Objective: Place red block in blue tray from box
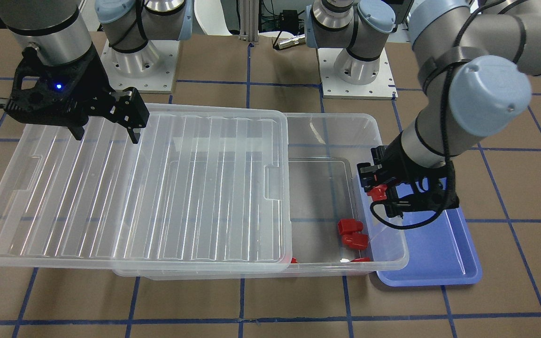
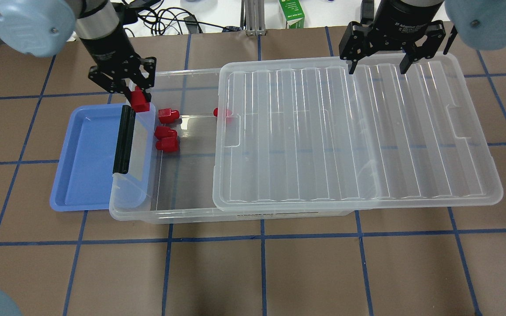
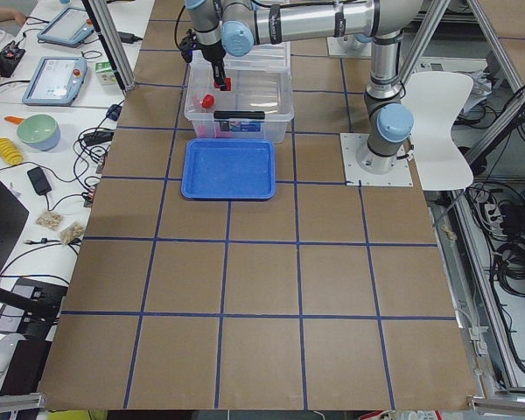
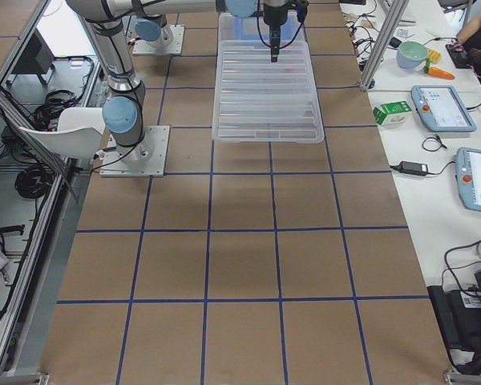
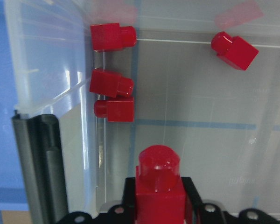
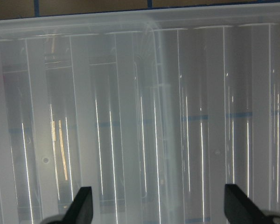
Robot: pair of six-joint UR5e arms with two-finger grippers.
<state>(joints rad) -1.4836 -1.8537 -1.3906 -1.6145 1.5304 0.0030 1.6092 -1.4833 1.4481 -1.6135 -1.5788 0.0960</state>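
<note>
My left gripper (image 2: 138,98) is shut on a red block (image 2: 139,103), also seen in the left wrist view (image 5: 158,186) and the front view (image 1: 377,191). It holds the block above the open end of the clear box (image 2: 182,215), close to the black latch bar (image 2: 123,139) and the blue tray (image 2: 86,153). Several more red blocks (image 2: 167,131) lie on the box floor (image 5: 110,84), one apart by the lid edge (image 2: 222,113). My right gripper (image 2: 378,66) is open and empty over the far edge of the ribbed lid (image 2: 354,136).
The lid (image 1: 129,188) is slid aside and covers most of the box, leaving only the tray end open. The blue tray (image 1: 439,253) sits partly under the box's end rim and holds nothing. Both arm bases (image 1: 139,61) stand behind the box.
</note>
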